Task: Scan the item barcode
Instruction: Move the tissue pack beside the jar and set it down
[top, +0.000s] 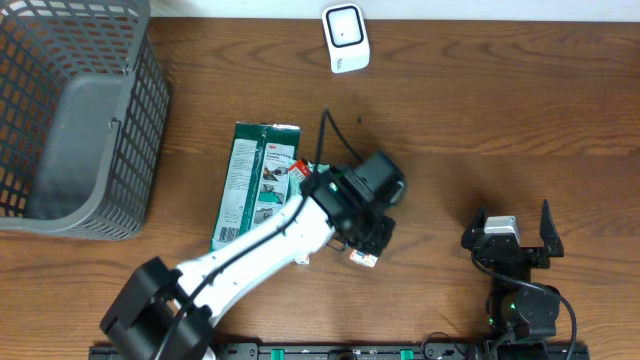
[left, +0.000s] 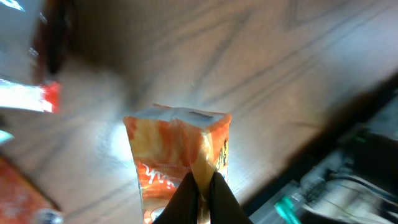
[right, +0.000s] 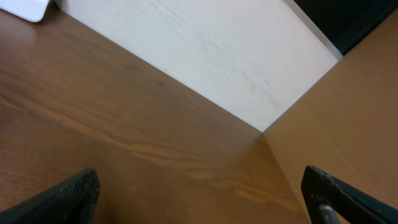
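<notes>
Two arms work at one wooden table (top: 500, 110). The left gripper (left: 200, 182) is pinched shut on the edge of a single orange snack packet (left: 177, 146) - the wrist view shows its dark fingers (left: 186, 199) meeting over the wrapper, with the packet's far end towards the tabletop. From overhead, that packet (top: 363, 259) sits just below the left gripper (top: 368, 238) near the table's middle, well apart from the one white barcode scanner (top: 345, 38) at the far edge. One green pouch (top: 255, 185) lies flat beside the arm, with a small red-and-white item (top: 296, 168) at its right edge - too small to name. One grey mesh basket (top: 130, 150) stands in the far left corner. The right gripper (top: 512, 222) rests near the front edge, jaws spread wide and holding nothing.
</notes>
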